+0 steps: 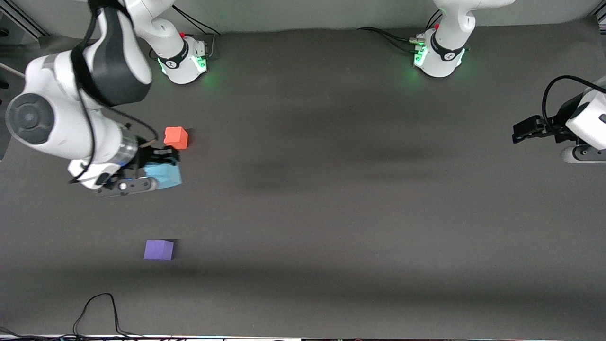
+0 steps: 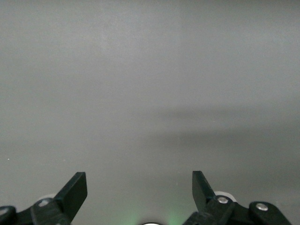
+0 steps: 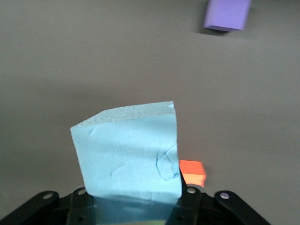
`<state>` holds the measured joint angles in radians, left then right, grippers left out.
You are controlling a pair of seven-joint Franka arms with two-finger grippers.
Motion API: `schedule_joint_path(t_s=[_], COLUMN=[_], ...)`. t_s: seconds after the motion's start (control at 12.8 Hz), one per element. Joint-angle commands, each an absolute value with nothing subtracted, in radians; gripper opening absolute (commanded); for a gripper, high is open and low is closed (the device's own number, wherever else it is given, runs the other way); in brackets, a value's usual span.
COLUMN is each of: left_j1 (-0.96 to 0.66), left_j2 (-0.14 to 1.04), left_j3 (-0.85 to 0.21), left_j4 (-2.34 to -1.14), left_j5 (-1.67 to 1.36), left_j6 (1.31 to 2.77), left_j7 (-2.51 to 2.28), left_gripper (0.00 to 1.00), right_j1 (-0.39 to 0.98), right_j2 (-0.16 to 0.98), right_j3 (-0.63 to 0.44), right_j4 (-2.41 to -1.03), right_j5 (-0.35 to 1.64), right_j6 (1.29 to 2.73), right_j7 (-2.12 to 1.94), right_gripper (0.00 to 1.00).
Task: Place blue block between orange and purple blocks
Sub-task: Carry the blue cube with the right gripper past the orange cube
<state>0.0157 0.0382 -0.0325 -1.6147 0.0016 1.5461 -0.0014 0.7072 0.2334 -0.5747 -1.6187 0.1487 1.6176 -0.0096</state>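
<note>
Fingers of the right gripper [image 1: 158,171] are clamping the blue block [image 1: 164,174], holding it tight while the arm is hanging over the dark table [image 1: 331,213] toward the right arm's end. In the right wrist view the blue block [image 3: 129,157] is filling the middle of the picture, sitting tilted in the right gripper [image 3: 136,199], its pale faces showing small creases and dents. The block is being carried over the stretch of table that lies between the other two cubes, closer to the orange one. The orange block [image 1: 176,137] is resting on the table just beside the gripper, farther from the front camera than the purple block [image 1: 158,249], which is lying well apart from the gripper and nearer to that camera. From the right wrist camera the orange block [image 3: 192,172] is peeking out by the edge of the blue one, and the purple block [image 3: 227,14] is showing at the rim of the picture. The left gripper [image 1: 523,130] is waiting at the left arm's end of the table, well apart from all three cubes. Its fingers [image 2: 75,192] are standing spread wide with nothing between them, only bare grey surface showing in the left wrist view.
</note>
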Motion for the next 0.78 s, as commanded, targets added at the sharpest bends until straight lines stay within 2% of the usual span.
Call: schedule_joint_path(t_s=[0.0,0.16,0.39,0.55,0.7], left_j1=[0.025,0.023,0.023,0.023,0.023], left_j2=[0.021,0.023,0.023,0.023,0.023], left_j3=[-0.038,-0.04,-0.04,-0.04,-0.04], left_j4=[-1.618,-1.618,-1.62,-1.62,-1.62], left_j5=[0.011,0.014,0.014,0.014,0.014], left_j6=[1.546,1.539,1.548,1.551,1.552], left_j7=[0.038,0.035,0.037,0.037,0.037], left_gripper=[1.0,1.0,1.0,1.0,1.0], right_j1=[0.726,0.727,0.727,0.729,0.727], right_j2=[0.135,0.112,0.091,0.115,0.173], right_j3=[-0.661,-0.712,-0.713,-0.713,-0.712], right_j4=[-1.802,-1.915,-2.11,-2.215,-2.246], right_j5=[0.11,0.11,0.112,0.115,0.129], right_j6=[1.734,1.848,2.081,2.25,2.331], right_j7=[-0.156,-0.225,-0.227,-0.229,-0.23], right_gripper=[0.36,0.36,0.36,0.37,0.37])
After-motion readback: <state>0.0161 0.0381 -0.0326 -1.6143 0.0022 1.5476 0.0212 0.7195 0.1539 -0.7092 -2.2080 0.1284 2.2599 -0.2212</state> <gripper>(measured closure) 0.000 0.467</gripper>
